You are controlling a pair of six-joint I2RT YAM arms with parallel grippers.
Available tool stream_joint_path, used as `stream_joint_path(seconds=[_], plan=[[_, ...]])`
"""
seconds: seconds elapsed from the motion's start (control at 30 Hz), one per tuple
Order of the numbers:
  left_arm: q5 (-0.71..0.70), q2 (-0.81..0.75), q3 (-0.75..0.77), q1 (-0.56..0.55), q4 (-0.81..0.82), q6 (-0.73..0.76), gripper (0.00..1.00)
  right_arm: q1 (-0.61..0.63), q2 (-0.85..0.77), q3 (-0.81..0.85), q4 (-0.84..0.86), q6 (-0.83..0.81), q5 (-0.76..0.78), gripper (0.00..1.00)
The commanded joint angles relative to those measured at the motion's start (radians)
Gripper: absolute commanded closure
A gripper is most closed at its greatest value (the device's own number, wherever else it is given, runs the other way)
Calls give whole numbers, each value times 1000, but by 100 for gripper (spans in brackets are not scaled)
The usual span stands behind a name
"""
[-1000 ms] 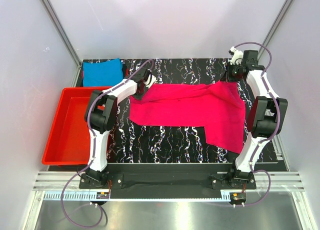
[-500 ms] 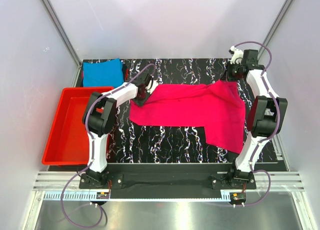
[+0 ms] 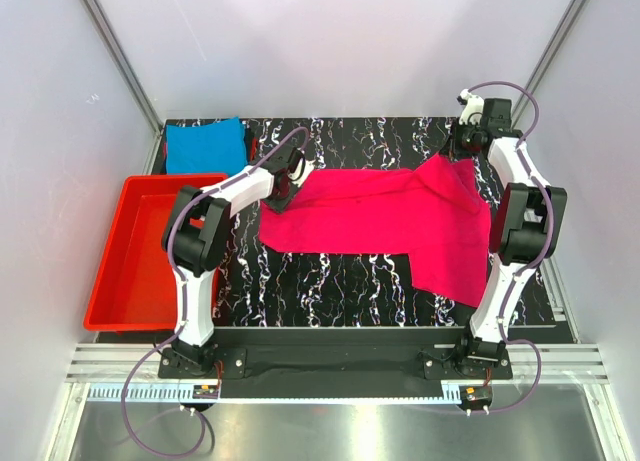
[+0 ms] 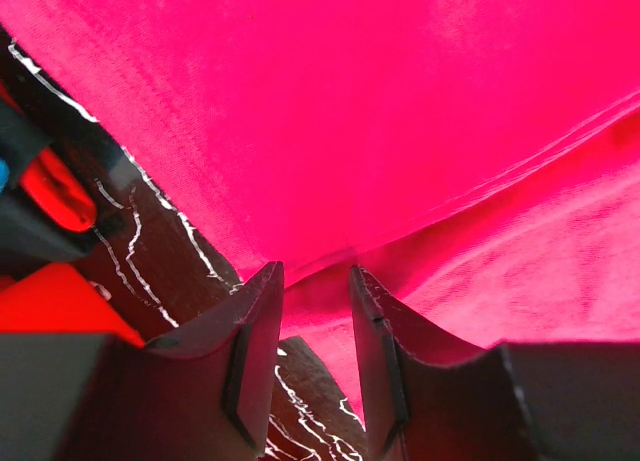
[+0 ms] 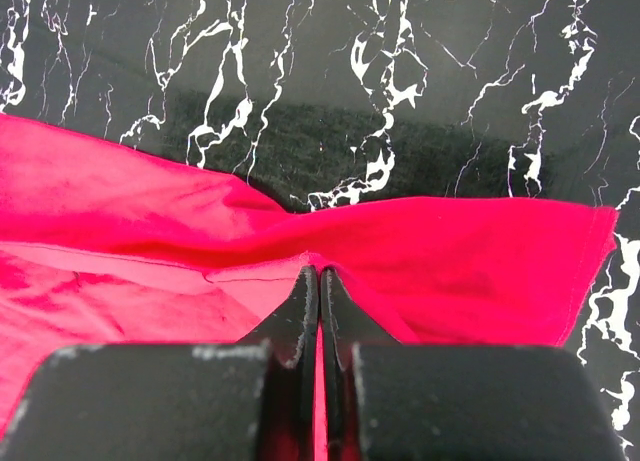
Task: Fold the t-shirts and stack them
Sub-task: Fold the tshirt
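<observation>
1. Where the black, white-veined table (image 3: 340, 281) runs between the two arms, the magenta t-shirt (image 3: 390, 221) lies spread across its middle and right part. It is partly folded, with a longer flap reaching toward the near right edge.
2. The left gripper (image 3: 284, 177) sits at the shirt's far-left corner. In the left wrist view its jaws stand apart, and the left gripper (image 4: 315, 276) has pink cloth showing through the gap beyond the tips. The fingers (image 4: 250, 331) clamp nothing.
3. The right gripper (image 3: 463, 147) is at the far right of the table, above the shirt's far-right corner. The cloth rises in a peak to meet it.
4. In the right wrist view the right gripper (image 5: 318, 276) has its jaws pressed together on a thin fold of the magenta t-shirt, and a raised ridge of fabric runs up to the tips.
5. The turquoise t-shirt (image 3: 205, 146) lies folded in the far-left corner of the table, well apart from the magenta one.
6. A red tray (image 3: 110, 281) rests at the left edge, just nearer than the turquoise t-shirt.
</observation>
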Motion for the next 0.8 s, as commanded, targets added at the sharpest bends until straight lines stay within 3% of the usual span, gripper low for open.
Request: stream_joint_path(seconds=[0.0,0.77], plan=[[-58,-30,15,2,20,4,61,8,15,44,55,15,7,100],[36,-7,72,4,31,73,59,8,84,112,39,21,27,100]])
